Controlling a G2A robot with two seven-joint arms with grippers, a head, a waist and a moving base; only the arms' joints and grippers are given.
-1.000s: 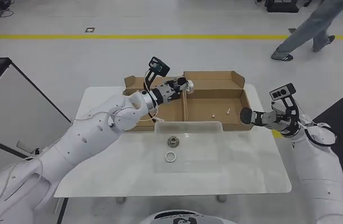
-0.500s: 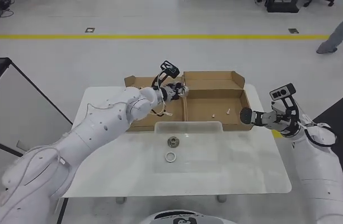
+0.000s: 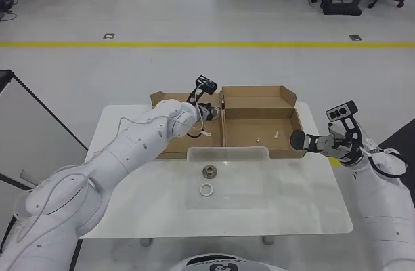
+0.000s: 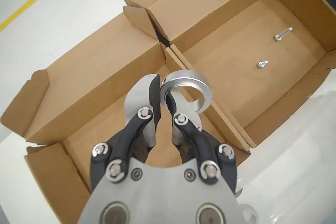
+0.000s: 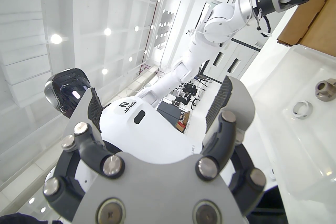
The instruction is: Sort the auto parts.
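Above boxes (image 4: 105,51), left end effector (image 4: 160,89) pinching ring (image 4: 204,93)

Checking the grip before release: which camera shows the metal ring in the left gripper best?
Left wrist view: the metal ring is close, its wall pinched by the left gripper over the cardboard boxes. Top view gives barely a speck at the gripper; right wrist view has that gripper far off.
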